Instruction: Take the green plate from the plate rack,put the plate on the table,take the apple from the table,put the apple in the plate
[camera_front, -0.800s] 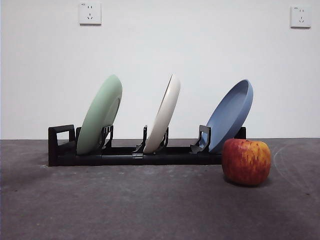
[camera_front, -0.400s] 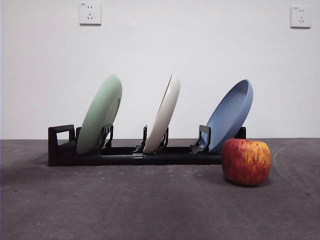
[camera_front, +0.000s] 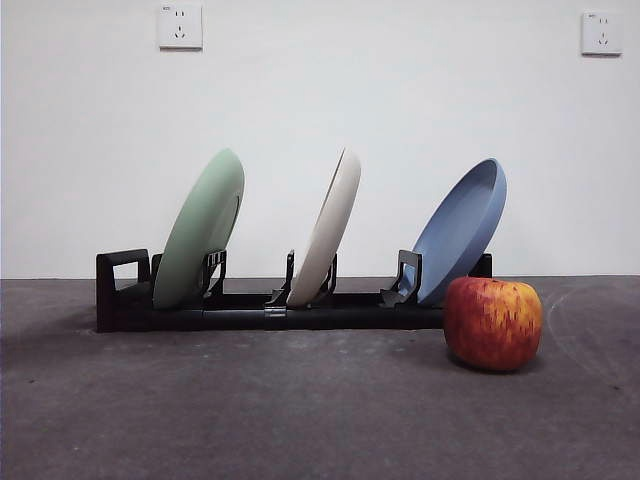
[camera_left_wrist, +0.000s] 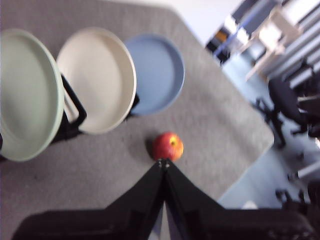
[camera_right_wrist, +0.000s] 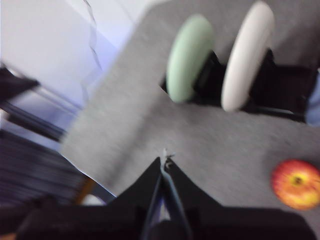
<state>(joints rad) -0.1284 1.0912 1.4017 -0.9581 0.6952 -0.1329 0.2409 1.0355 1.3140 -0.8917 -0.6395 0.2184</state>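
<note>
The pale green plate (camera_front: 200, 230) stands tilted in the leftmost slot of the black plate rack (camera_front: 250, 312), by its loop handle. The red and yellow apple (camera_front: 492, 323) rests on the dark grey table (camera_front: 300, 410), in front of the rack's right end. No arm shows in the front view. My left gripper (camera_left_wrist: 163, 162) hovers high over the table, shut and holding nothing, with the apple (camera_left_wrist: 168, 146) just beyond its tips and the green plate (camera_left_wrist: 27, 95) off to one side. My right gripper (camera_right_wrist: 164, 160) is also shut and empty, high above the table, with the green plate (camera_right_wrist: 189, 57) and apple (camera_right_wrist: 296, 183) well away from it.
A cream-white plate (camera_front: 325, 230) stands in the rack's middle slot and a blue plate (camera_front: 460, 230) in the right slot, just behind the apple. A white wall with two sockets rises behind the table. The table's edges and a room with chairs show in the wrist views.
</note>
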